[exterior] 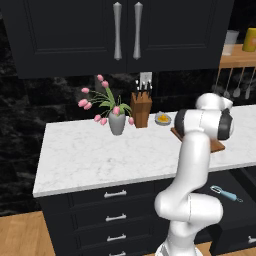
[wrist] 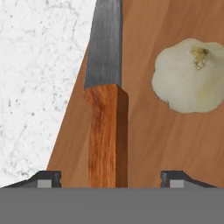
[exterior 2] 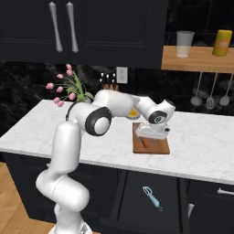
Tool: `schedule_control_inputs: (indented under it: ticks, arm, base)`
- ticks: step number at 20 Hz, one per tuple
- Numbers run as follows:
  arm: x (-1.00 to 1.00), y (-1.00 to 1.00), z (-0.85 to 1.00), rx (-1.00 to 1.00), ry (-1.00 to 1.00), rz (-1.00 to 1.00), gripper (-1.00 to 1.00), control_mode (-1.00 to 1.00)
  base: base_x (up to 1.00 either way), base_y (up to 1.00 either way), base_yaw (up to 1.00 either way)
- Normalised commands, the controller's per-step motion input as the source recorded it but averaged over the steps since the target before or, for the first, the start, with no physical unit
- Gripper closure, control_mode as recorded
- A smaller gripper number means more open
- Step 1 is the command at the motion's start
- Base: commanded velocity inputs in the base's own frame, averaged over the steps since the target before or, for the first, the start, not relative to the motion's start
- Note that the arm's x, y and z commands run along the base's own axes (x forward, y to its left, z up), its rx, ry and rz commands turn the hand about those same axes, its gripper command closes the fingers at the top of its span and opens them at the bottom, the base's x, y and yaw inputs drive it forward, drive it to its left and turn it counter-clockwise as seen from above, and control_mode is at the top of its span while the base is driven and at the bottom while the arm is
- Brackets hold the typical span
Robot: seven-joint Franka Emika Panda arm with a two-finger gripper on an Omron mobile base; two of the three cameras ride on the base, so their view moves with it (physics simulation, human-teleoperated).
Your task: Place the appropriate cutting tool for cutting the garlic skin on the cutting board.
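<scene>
Knife (wrist: 105, 100) lies on the cutting board (wrist: 148, 131) in the hand view, blade toward the top of frame, reddish handle running down between the fingers (wrist: 49, 178); these stand spread, one on each side, neither touching the handle. Garlic (wrist: 190, 74) sits on the board at upper right, apart from the blade. White marble worktop (wrist: 35, 78) at left. Right base view: gripper (exterior 2: 147, 140) low over the board (exterior 2: 161, 148), centre frame.

1 knife (wrist: 105, 87), 1 garlic (wrist: 190, 76), 1 board (wrist: 148, 131)
</scene>
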Motion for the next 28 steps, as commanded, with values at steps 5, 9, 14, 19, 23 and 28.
schedule_control_inputs:
  ticks: [5, 9, 14, 19, 23, 28]
  arm:
    - [-0.30, 0.20, 0.54, 0.00, -0.07, 0.00, -1.00, -1.00]
    - [-0.86, 0.53, 0.58, -0.05, -0.19, 0.00, -1.00, -1.00]
    - [-1.00, 0.61, 0.34, -0.27, -0.22, 0.00, -1.00, -1.00]
    - [-1.00, 0.67, 0.50, -0.23, -0.04, -0.08, -1.00, -1.00]
    - [-1.00, 0.30, 0.50, -0.05, 0.00, -0.14, -1.00, -1.00]
    - [-1.00, 0.08, 0.56, 0.01, 0.00, -0.20, -1.00, -1.00]
  base:
    - [0.00, 0.00, 0.00]
    - [0.00, 0.00, 0.00]
    - [0.00, 0.00, 0.00]
    - [0.00, 0.00, 0.00]
    - [0.00, 0.00, 0.00]
    - [0.00, 0.00, 0.00]
